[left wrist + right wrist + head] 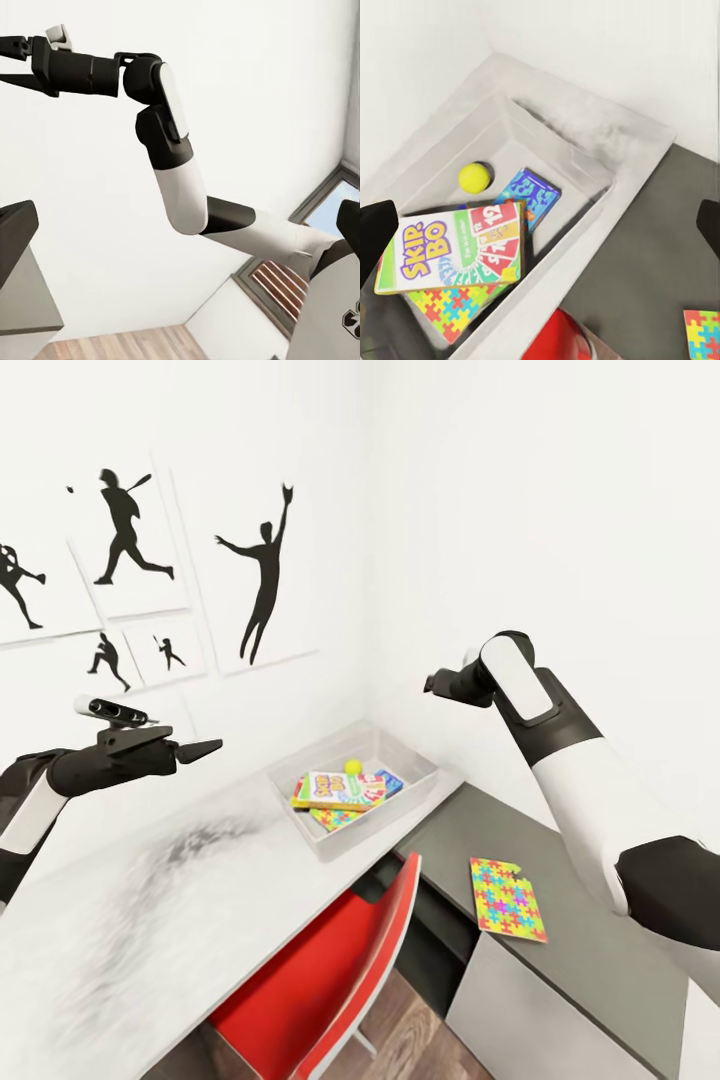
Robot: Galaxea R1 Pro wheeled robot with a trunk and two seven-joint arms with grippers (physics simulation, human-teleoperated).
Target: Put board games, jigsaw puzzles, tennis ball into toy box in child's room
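While both arms hover above the pale grey tabletop (150,920), the shallow grey toy box (420,785) holds games, ball and one puzzle; another multicoloured jigsaw puzzle (507,899) lies on the lower dark tabletop (590,950). Left tool (205,748) is open. From the right wrist, the yellow-white-green "SKIP BO" box (450,251) sits beside the yellow-green tennis ball (474,177); right tool's fingers stand apart.

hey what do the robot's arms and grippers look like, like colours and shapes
Both arms are built of rounded white shell segments joined by glossy black joints. The left gripper is matte black with long tapering pointed fingers and a small black-and-white cylindrical module on top. The right gripper is also black, behind a white-panelled forearm link. No cables are visible; a black hexagon-pattern mark shows on a white body part in the left wrist view.
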